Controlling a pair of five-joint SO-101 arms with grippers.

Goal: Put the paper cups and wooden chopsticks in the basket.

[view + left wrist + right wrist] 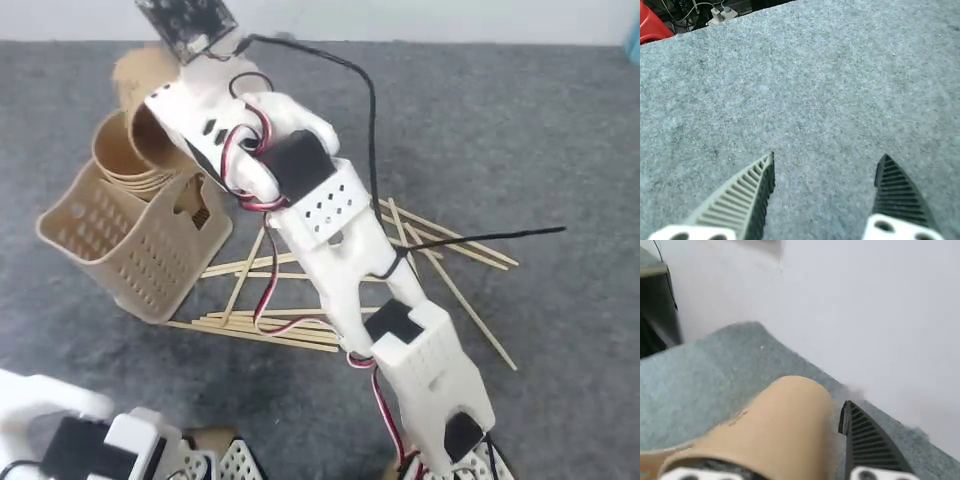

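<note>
A paper cup [137, 80] is loose between the right arm's part-open jaws, one ribbed black finger [860, 440] just clear of its side. It is tilted, mouth turned down toward the stack of cups [125, 160] already nested in the basket [130, 250]. It hangs just over the basket's far rim, close to where the grey tabletop [815, 75] ends against a white wall [865, 315]. The perforated beige basket stands at the far left, with bare carpet on its left and near sides. On its right the wooden chopsticks [270, 330] lie loose and crossed. One bundle runs flat just beside the basket's near corner, and others [450, 245] fan out to the right, all beneath or beside the outstretched right arm [340, 240]. Beyond their tips, the right side and far right of the tabletop are open carpet. The left arm [90, 440] sits at the near left edge, well apart from the basket. The left arm's jaws are released, spread wide above bare carpet, with nothing between them. A red object [652, 27] and cables [720, 11] lie past the carpet's edge there.
</note>
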